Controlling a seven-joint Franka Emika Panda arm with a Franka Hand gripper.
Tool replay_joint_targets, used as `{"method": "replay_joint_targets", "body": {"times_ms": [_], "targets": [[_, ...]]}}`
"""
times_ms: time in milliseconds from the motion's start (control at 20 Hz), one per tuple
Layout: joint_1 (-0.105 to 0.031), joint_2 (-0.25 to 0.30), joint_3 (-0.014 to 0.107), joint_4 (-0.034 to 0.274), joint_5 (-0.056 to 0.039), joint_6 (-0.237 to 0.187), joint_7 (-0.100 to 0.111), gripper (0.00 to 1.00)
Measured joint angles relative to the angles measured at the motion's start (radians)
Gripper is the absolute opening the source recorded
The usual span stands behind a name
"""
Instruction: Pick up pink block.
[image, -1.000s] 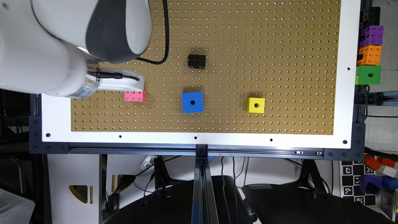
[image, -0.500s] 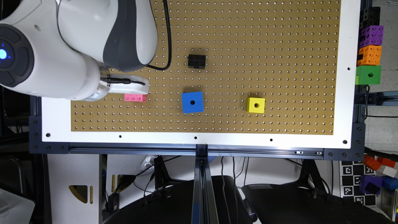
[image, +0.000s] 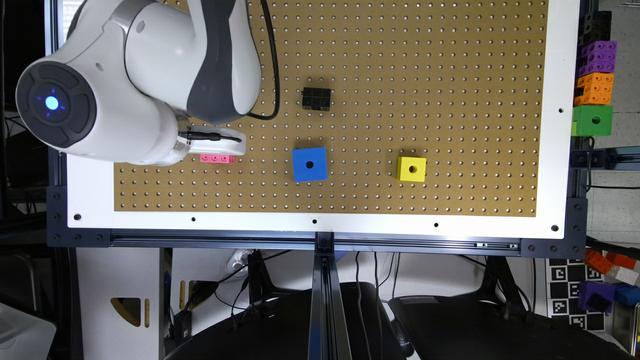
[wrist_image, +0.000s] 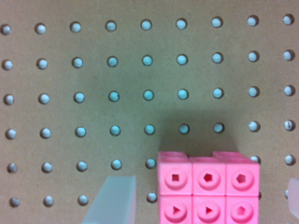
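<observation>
The arm has swung in over the last second — its big white body now looms across the exterior view's left, and the end effector (image: 220, 147) has dropped to just above the pink block (image: 217, 158), which lies flat on the pegboard surface (image: 450, 100) near its edge on the exterior view's left, well apart from the blue cube (image: 309, 164), the yellow cube (image: 411, 169) and the small black block (image: 316, 98). The block itself hasn't budged. In the wrist view the pink block (wrist_image: 208, 188) sits big and close, three cubes across, with one pale fingertip (wrist_image: 114, 199) standing off to one side of it and a sliver of the other fingertip (wrist_image: 293, 193) showing at the far side — the end effector is spread wide, neither pad touching the plastic yet. That reads as the descent nearly done and the block bracketed; it does look about centred between the fingertips. Next call, by my judgement: settle the last bit down and squeeze — watch for one pad shoving the block sideways before the other arrives.
</observation>
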Motion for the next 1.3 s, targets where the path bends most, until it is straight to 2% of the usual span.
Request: {"method": "replay_joint_targets", "body": {"times_ms": [450, 700, 900, 1300], "targets": [[0.001, 0.034, 0.006, 0.001, 0.0, 0.023, 0.0, 1.0], [0.001, 0.092, 0.006, 0.005, 0.0, 0.088, 0.0, 1.0], [0.001, 0.101, 0.008, 0.026, 0.0, 0.09, 0.0, 1.0], [0.002, 0.134, 0.01, 0.043, 0.0, 0.103, 0.0, 1.0]]}}
